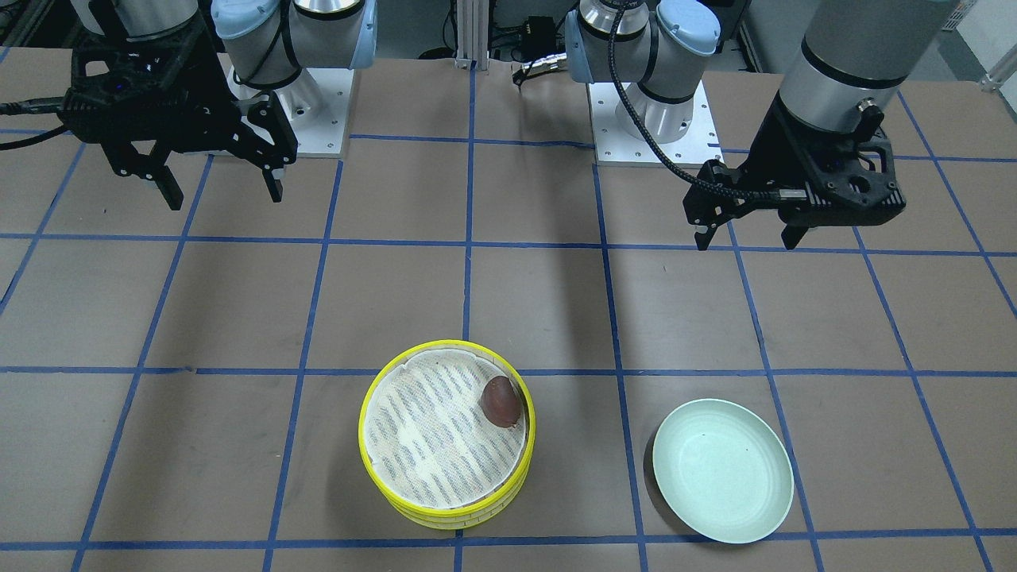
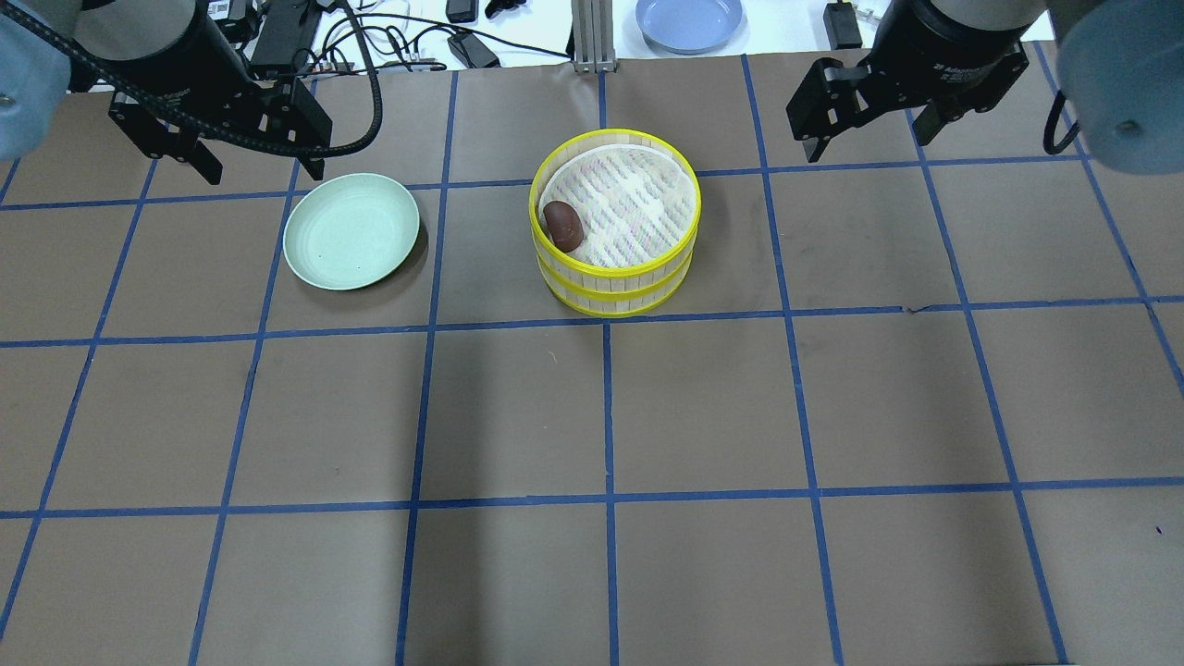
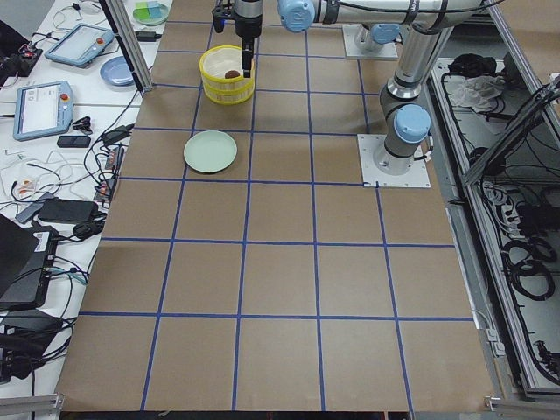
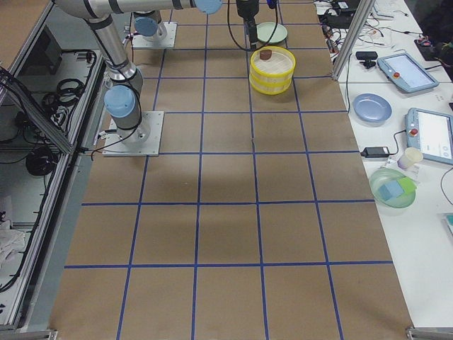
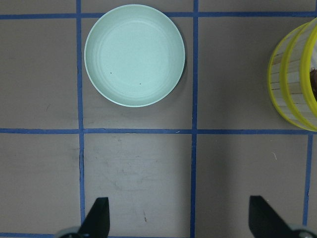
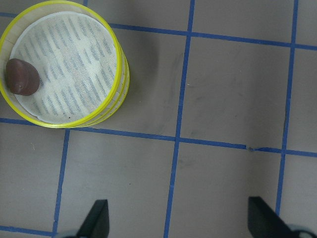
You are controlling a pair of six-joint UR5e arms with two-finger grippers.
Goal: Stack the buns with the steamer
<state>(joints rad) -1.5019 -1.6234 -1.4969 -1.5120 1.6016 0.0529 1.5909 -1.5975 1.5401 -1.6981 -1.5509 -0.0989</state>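
The two yellow-rimmed steamer tiers (image 2: pixel 615 294) stand stacked one on the other at the table's far middle. The dark brown bun (image 2: pixel 562 225) lies on the top tier's whitish liner near its left rim; it also shows in the front view (image 1: pixel 500 401) and the right wrist view (image 6: pixel 21 77). The cream-white bun is hidden or out of view. My left gripper (image 2: pixel 259 171) hangs open and empty above the table, on the near side of the green plate. My right gripper (image 2: pixel 869 143) hangs open and empty to the right of the steamer (image 6: pixel 124 84). The two wrist views show each gripper's fingers wide apart.
A pale green plate (image 2: pixel 351 231), bare, lies left of the steamer, about a hand's width away; it fills the top of the left wrist view (image 5: pixel 134 54). A blue plate (image 2: pixel 689 20) sits off the mat beyond the table's far edge.
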